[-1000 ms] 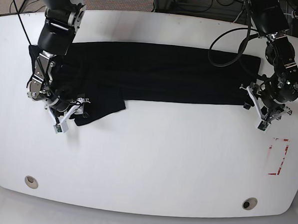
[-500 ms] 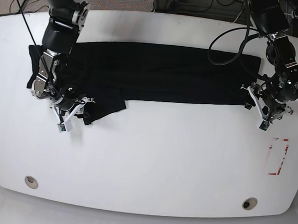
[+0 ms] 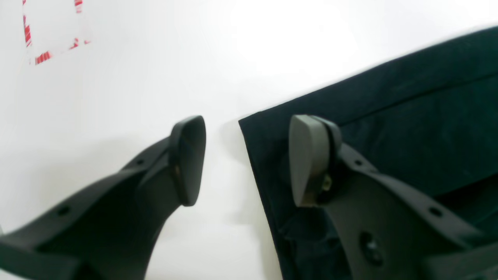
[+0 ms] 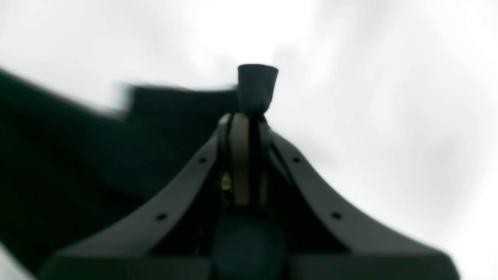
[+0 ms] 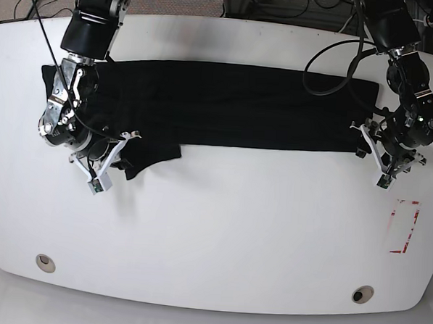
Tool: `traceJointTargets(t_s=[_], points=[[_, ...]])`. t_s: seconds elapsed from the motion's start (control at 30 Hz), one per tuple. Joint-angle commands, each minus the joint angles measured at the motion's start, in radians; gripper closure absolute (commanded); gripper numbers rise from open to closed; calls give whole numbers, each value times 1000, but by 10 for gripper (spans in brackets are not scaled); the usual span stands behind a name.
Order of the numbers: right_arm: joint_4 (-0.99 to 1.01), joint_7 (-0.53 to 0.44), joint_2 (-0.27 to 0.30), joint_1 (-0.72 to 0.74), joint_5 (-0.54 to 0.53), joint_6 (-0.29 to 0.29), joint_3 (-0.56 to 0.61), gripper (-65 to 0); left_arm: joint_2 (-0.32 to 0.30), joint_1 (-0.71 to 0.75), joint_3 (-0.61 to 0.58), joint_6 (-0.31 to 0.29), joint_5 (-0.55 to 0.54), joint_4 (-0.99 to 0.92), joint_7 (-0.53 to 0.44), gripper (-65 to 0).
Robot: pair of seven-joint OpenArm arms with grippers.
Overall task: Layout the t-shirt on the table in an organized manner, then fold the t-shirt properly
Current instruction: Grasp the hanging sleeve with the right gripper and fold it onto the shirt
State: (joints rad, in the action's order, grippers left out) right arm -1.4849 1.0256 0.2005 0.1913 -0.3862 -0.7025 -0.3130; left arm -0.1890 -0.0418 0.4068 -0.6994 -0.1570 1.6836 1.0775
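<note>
Currently my black t-shirt [image 5: 227,104] lies as a long folded band across the twelve-o'clock half of the white table [image 5: 220,235], one sleeve flap hanging toward seven o'clock. My right gripper [image 5: 103,172] is pinched tight on that flap. My left gripper [image 3: 247,159] stands wide, straddling the shirt's three-o'clock corner, near the red-and-white tape rectangle [image 5: 405,226].

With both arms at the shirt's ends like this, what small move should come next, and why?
Probably carry the held flap up onto the band with the right claw and let go; the left claw's jaws stand open astride the t-shirt corner, one finger over cloth, the other over bare table. The right claw looks shut at its end.
</note>
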Motion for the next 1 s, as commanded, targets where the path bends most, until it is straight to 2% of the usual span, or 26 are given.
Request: traceJointTargets(t_s=[0.0,0.3,0.5,0.7,0.97], points=[[-107,42,17,-3,-90,4,-7,0,-11,-16,4,1,-8,14,-15,-325],[-296,246,21,-121,-449,4,-82,0,-11,-16,4,1,-8,14,-15,-325],[-331,312,30,-218,-641,4,-102,0,-11,-10,4,1,-8,14,-15,-325],[-331,315,58,-301,-738,4,-67,0,-11,6,2,1,-8,14,-15,-325],[-329,315,58,-356,-771,4,-12,-8,-11,27,1,1,-8,14,-16,-325]])
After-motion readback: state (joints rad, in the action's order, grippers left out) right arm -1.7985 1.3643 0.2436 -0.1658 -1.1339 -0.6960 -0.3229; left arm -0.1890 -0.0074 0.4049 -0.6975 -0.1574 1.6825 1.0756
